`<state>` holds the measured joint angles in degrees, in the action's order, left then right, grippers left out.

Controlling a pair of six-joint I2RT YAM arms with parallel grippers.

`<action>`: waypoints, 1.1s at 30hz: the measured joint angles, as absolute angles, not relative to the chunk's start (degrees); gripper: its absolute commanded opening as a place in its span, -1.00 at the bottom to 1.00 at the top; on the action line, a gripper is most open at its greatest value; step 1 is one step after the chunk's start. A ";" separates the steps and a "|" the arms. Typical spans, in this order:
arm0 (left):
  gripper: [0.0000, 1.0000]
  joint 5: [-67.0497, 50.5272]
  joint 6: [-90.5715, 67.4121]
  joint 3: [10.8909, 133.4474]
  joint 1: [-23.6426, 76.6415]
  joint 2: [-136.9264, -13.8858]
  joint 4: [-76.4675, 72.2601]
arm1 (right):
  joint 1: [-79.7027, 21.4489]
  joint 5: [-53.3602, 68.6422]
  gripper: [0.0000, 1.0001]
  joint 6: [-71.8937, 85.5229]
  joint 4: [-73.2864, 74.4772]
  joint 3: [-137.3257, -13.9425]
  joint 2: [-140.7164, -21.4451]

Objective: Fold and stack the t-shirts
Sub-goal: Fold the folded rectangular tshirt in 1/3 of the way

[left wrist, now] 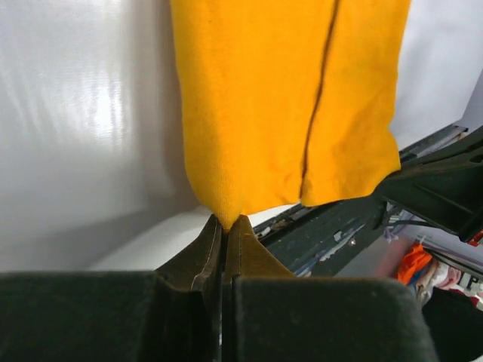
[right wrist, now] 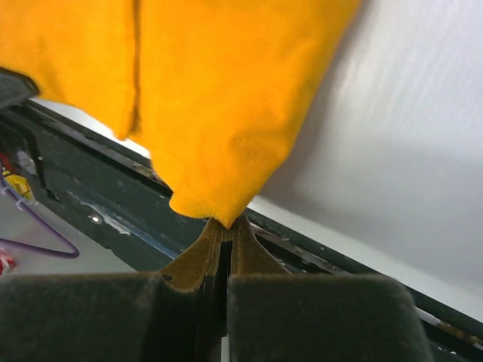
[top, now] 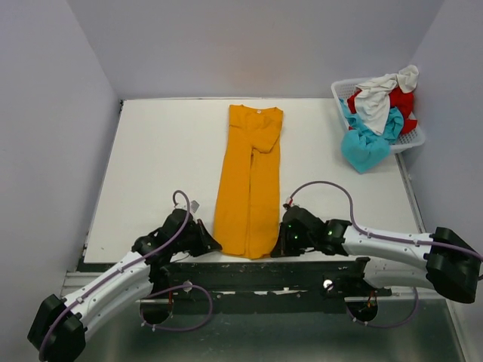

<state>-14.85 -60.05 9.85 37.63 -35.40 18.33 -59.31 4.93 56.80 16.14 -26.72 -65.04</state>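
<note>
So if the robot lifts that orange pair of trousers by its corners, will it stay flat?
Probably not. The orange pair of trousers puckers where the left gripper and right gripper pinch its near corners, so it's soft and the middle would likely sag. Thin cloth, so probably light.
</note>
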 measured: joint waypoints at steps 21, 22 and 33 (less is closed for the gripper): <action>-1.00 -13.52 -49.76 51.05 27.62 -75.00 19.57 | -42.57 -16.16 -0.99 43.57 14.39 -51.46 -80.03; -1.00 -13.21 -49.34 53.01 26.76 -76.95 19.79 | -41.69 -16.21 -0.99 42.68 13.67 -52.84 -81.60; -1.00 -11.09 -43.24 75.07 21.28 -95.72 24.71 | -31.35 -11.25 -0.98 35.88 4.29 -60.55 -94.13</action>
